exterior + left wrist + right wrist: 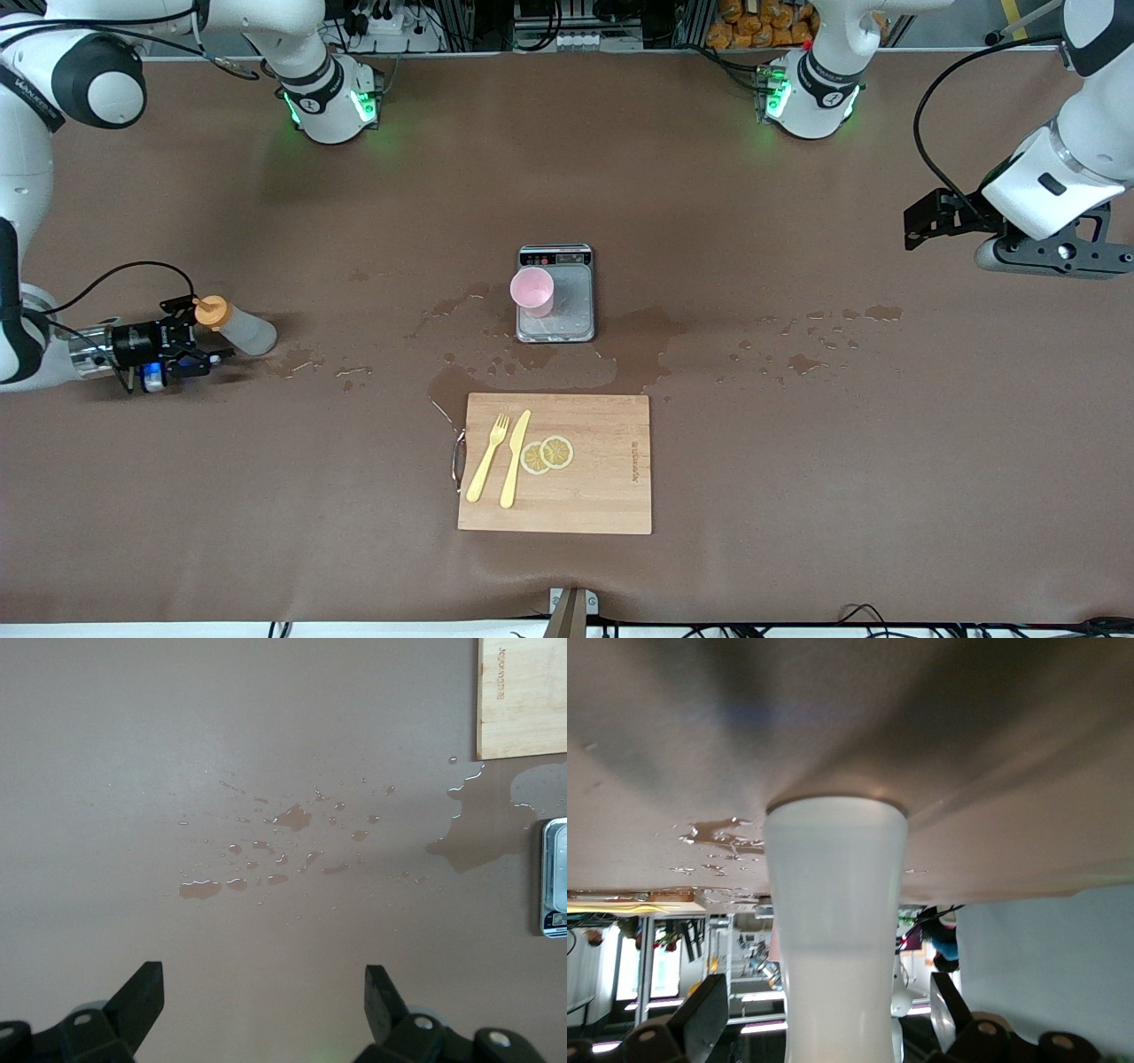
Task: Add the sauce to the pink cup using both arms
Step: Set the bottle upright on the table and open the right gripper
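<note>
The sauce bottle (241,330), greyish-white with an orange cap, stands on the table near the right arm's end. My right gripper (202,333) is open around it, one finger on each side with gaps between. In the right wrist view the bottle (835,904) fills the space between the fingers (704,1014). The pink cup (532,291) stands upright on the grey scale (578,306) at the table's middle. My left gripper (926,221) is open and empty, over bare table at the left arm's end; its wrist view (264,992) shows wet table below.
A wooden cutting board (602,470) with a yellow fork (488,458), a knife (515,458) and lemon slices (547,454) lies nearer the front camera than the scale. Water puddles (638,341) spread around the scale and toward both ends. The scale's edge (555,877) and the board's corner (523,691) show in the left wrist view.
</note>
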You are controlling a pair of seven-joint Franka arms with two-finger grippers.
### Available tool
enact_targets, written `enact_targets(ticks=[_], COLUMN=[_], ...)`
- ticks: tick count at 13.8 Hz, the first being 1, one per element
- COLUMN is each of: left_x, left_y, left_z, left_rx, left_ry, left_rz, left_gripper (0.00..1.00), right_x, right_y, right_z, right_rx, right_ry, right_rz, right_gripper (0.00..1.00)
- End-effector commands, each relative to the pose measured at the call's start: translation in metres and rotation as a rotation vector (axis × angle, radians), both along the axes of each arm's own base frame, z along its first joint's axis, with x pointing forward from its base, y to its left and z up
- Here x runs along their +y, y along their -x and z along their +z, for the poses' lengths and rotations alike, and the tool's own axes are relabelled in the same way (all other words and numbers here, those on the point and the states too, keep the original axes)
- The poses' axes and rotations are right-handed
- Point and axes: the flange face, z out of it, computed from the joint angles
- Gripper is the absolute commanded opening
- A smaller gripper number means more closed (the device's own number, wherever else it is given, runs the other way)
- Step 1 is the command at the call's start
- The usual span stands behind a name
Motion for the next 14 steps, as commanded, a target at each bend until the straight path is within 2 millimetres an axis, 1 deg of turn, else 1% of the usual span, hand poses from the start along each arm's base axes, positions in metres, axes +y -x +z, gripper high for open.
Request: enact_targets(ticks=[1,3,4,6,11,12,14], left_x=[0.001,0.001,0.001,0.001,0.001,0.001,0.001], left_y=[-0.002,-0.002,-0.002,-0.002,-0.003,-0.003,-0.003], left_z=[0.005,0.005,0.005,0.005,0.006,0.006,0.005], left_rx=[0.000,0.000,0.000,0.000,-0.001,-0.001,0.002], left_ry=[0.019,0.019,0.019,0.019,0.019,0.019,0.019], left_rz=[0.004,0.006,0.006,0.006,0.006,0.004,0.006], left_gripper=[1.00,1.00,1.00,1.00,1.00,1.00,1.00], right_x=[0.000,-0.007,-0.008,-0.001,0.035,0.043,0.066], right_y=[-0.024,-0.035,-0.038,-0.046,-0.061,-0.063,-0.069], right_z=[0.065,0.096,0.107,0.138,0.191,0.199,0.222], right_rx=[-0.043,-0.085,-0.101,-0.143,-0.209,-0.212,-0.245], right_ry=[0.087,0.107,0.113,0.140,0.173,0.174,0.189], right_rz=[0.084,0.107,0.114,0.130,0.197,0.210,0.244], right_gripper=[1.00,1.00,1.00,1.00,1.00,1.00,1.00])
